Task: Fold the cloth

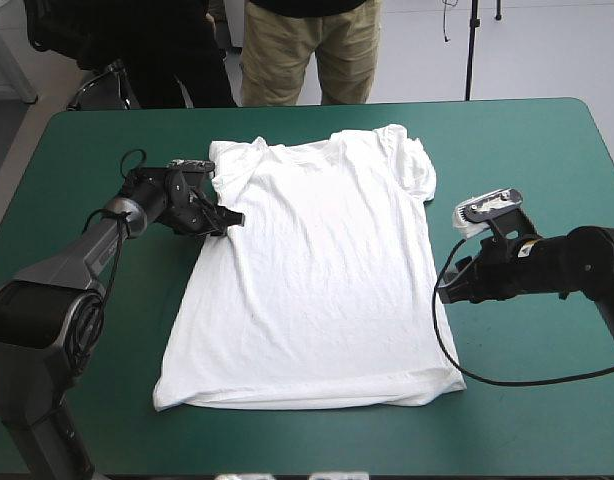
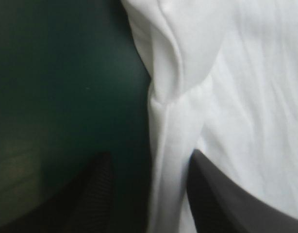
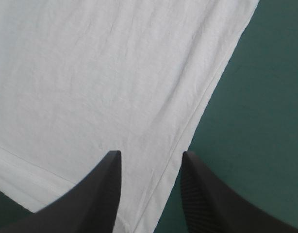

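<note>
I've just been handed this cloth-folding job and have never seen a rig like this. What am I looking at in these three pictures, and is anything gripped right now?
You are looking at a two-armed robot at a table with a teal-green cover. The wide picture comes from a camera above and behind the robot. A white short-sleeved T-shirt lies spread flat on the table, collar toward the far edge. The left end effector is at the shirt's left side, by the sleeve. The right end effector is at the shirt's right side edge. The other two pictures come from a camera on each wrist, looking along that arm's two black fingers. In both, the fingers stand apart with the shirt's edge between them, so nothing is held yet.
</note>
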